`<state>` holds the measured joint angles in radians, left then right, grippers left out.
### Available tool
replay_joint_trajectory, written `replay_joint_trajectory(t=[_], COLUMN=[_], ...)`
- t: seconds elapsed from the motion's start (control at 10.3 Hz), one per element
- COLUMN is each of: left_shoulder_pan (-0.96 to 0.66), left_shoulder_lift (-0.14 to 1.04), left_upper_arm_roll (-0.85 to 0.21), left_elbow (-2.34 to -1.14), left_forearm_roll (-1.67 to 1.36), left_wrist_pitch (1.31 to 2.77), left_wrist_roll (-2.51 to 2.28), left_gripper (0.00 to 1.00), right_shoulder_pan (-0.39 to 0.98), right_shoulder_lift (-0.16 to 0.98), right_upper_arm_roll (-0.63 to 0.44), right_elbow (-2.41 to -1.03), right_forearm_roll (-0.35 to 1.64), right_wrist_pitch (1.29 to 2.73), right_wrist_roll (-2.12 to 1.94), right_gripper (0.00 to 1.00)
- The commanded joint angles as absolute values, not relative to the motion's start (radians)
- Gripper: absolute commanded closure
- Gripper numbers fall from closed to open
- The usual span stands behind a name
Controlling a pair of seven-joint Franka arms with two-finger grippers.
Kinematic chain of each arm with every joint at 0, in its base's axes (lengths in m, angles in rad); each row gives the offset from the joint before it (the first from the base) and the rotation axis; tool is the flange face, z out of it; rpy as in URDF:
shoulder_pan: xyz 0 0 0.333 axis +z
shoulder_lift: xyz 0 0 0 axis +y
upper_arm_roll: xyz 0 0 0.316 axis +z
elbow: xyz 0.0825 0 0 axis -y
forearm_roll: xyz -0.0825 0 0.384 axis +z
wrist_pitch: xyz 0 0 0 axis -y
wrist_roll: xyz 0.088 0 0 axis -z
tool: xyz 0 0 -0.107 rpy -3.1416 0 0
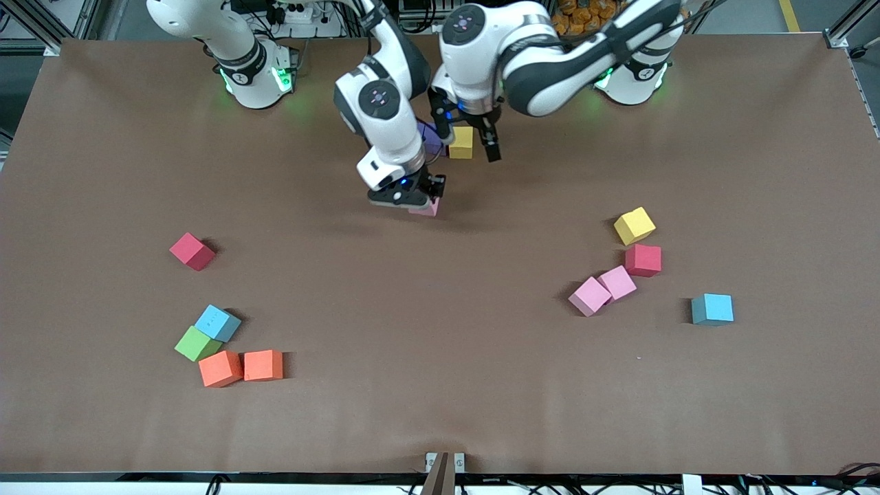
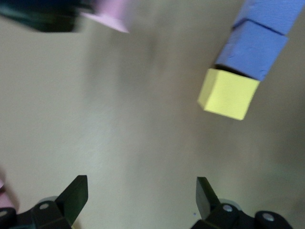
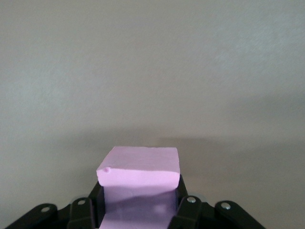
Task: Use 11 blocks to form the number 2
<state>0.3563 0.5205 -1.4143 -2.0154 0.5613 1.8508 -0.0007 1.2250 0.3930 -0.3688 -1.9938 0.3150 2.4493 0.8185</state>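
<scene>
I see the right gripper (image 1: pixel 427 196) low over the upper middle of the desk (image 1: pixel 440 385), its fingers (image 3: pixel 187 210) clamped on a pink block (image 3: pixel 140 183); in the right wrist view the cube sits squarely between them. The left gripper (image 1: pixel 471 141) hangs just above it in the front frame, fingers (image 2: pixel 74 195) spread wide and holding nothing, high up and to one side of a yellow block (image 1: pixel 461 142) that lies on the desk. In the left wrist view that yellow cube touches a purple block (image 2: pixel 252 50), with a second purple block (image 2: pixel 269 14) touching the first in a line; in the front frame only a bit of purple shows beside the right arm.

The other cubes are scattered. At the lower left of the front frame lie a red block (image 1: pixel 192 251), then a cluster of a light blue block (image 1: pixel 218 323), a green block (image 1: pixel 197 344) and two orange blocks (image 1: pixel 220 368) (image 1: pixel 263 365). At the right of the frame I see another yellow block (image 1: pixel 634 225), a red block (image 1: pixel 643 260) just below it, two pink blocks (image 1: pixel 617 282) (image 1: pixel 589 296) touching each other, and a blue block (image 1: pixel 712 309) apart from them. No number 2 is formed on the desk yet.
</scene>
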Motion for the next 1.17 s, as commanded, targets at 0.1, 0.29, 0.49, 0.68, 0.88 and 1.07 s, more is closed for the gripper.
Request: replay_joint_trajectory(t=[0.1,0.29,0.49,0.68,0.88,1.07], left_shoulder_pan=[0.590,0.662,0.686,0.678,0.687,0.690], left_shoulder_lift=[0.517,0.517,0.532,0.538,0.534,0.534], left_upper_arm_roll=[-1.482,-1.474,-1.412,-1.344,-1.297,-1.244], left_elbow=[-1.996,-1.941,-1.866,-1.830,-1.821,-1.821], left_forearm_roll=[0.552,0.535,0.535,0.537,0.548,0.554], left_wrist_pitch=[1.836,1.836,1.836,1.838,1.838,1.839], left_wrist_roll=[0.003,-0.012,-0.014,-0.026,-0.092,-0.179], left_gripper=[0.00,0.00,0.00,0.00,0.00,0.00], right_shoulder_pan=[1.296,1.330,1.350,1.373,1.400,1.407], right_shoulder_lift=[0.462,0.488,0.512,0.555,0.595,0.597], right_upper_arm_roll=[-0.383,-0.382,-0.380,-0.379,-0.379,-0.377], right_elbow=[-1.944,-1.942,-1.934,-1.901,-1.870,-1.870], right_forearm_roll=[0.288,0.288,0.291,0.304,0.305,0.304], right_wrist_pitch=[2.447,2.450,2.450,2.447,2.450,2.450], right_wrist_roll=[0.876,0.881,0.879,0.911,0.962,0.960], right_gripper=[0.80,0.82,0.82,0.83,0.83,0.83])
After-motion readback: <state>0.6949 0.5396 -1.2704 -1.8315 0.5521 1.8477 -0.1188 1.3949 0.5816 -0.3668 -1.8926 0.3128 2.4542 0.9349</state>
